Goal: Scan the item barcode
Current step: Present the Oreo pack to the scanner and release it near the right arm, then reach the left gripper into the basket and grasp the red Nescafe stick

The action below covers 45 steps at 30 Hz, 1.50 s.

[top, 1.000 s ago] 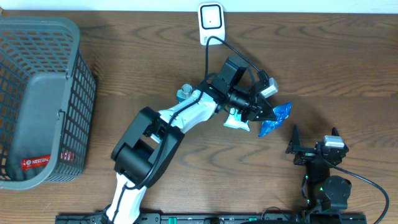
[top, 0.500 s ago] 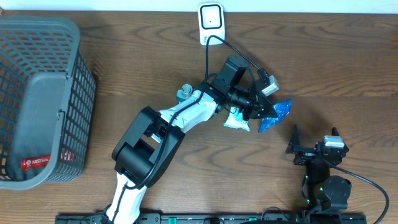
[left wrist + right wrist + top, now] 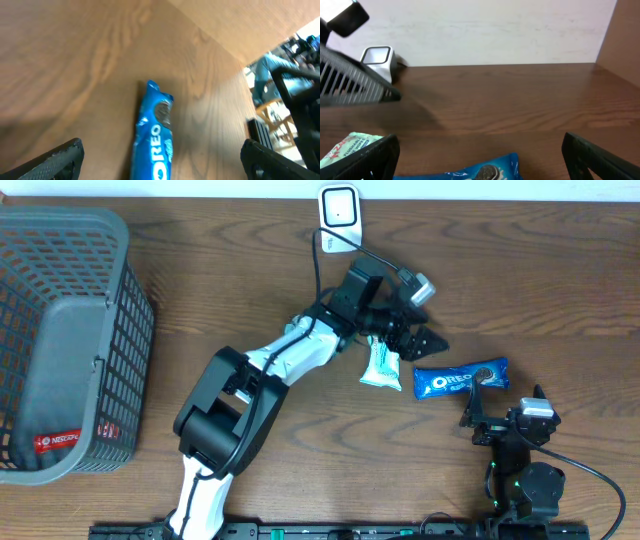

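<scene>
Below the left gripper point(image 3: 425, 345), fingers spread wide, lies the Oreo packet point(image 3: 460, 379), flat and unheld; the right gripper point(image 3: 505, 412) is open too. Best regrip mid-length, turning its barcode toward the scanner point(image 3: 339, 210).

Overhead view. The basket point(image 3: 138, 320) stood at the left edge of the table point(image 3: 560, 280), with a small packet point(image 3: 58, 442) lying inside it. The scanner point(image 3: 339, 210) stood at the far edge, centre. In front of it, the Oreo pack point(image 3: 460, 378) lay flat, just right of a snack packet point(image 3: 381, 366).
</scene>
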Tool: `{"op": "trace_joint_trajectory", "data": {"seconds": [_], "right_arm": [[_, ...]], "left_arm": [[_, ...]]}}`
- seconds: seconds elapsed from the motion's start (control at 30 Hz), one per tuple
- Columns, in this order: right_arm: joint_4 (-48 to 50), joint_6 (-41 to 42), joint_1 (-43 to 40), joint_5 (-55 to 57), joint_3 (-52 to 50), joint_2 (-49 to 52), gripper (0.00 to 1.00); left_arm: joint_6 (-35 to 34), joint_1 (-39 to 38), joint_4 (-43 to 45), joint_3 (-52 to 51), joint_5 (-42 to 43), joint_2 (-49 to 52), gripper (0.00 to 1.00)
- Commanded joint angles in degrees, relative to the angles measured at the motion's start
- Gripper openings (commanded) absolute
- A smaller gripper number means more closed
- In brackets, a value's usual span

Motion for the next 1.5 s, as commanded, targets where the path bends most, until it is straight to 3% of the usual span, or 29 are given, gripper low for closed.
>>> {"op": "trace_joint_trajectory", "data": {"seconds": [0.0, 0.17, 0.23, 0.3, 0.47, 0.53, 0.6, 0.8, 1.0, 1.1, 1.33, 1.47], "right_arm": [[-0.1, -0.6, 0.6, 0.5, -0.2, -0.2, 0.99], [-0.1, -0.6, 0.6, 0.5, -0.2, -0.2, 0.99], [-0.1, -0.6, 0.6, 0.5, -0.2, -0.2, 0.99], [-0.1, -0.6, 0.6, 0.5, -0.2, -0.2, 0.99], [-0.1, -0.6, 0.6, 0.5, -0.2, -0.2, 0.99], [-0.1, -0.6, 0.6, 0.5, -0.2, -0.2, 0.99], [-0.1, -0.6, 0.6, 0.5, -0.2, -0.2, 0.99], [-0.1, -0.6, 0.6, 0.5, -0.2, -0.2, 0.99], [-0.1, -0.6, 0.6, 0.5, -0.2, -0.2, 0.99], [-0.1, -0.6, 0.6, 0.5, -0.2, -0.2, 0.99], [-0.1, -0.6, 0.6, 0.5, -0.2, -0.2, 0.99], [-0.1, -0.6, 0.6, 0.5, -0.2, -0.2, 0.99]], "left_arm": [[-4.8, 0.0, -1.2, 3.6, -5.2, -3.7, 0.99], [-4.7, 0.0, -12.1, 9.7, -13.7, -8.5, 0.98], [-4.8, 0.0, -20.0, 13.7, -21.1, -11.1, 0.98], [-4.8, 0.0, -29.8, 18.5, -32.5, -14.0, 0.98], [-4.8, 1.0, -53.0, 31.2, -72.3, -22.2, 0.98], [-4.9, 2.9, -58.7, 34.2, -81.8, -25.3, 0.98], [-7.0, 6.6, -63.0, 35.2, -86.2, -28.9, 0.98], [-28.6, 26.6, -77.7, 35.2, -85.0, -35.4, 0.98], [-41.8, 51.2, -90.5, 32.2, -70.2, -34.5, 0.98], [-50.2, 60.0, -94.8, 27.5, -68.6, -33.9, 0.98], [-60.4, 72.2, -95.4, 11.0, -68.1, -33.9, 0.98], [-60.7, 75.5, -88.0, -0.5, -68.1, -33.9, 0.98]]}}
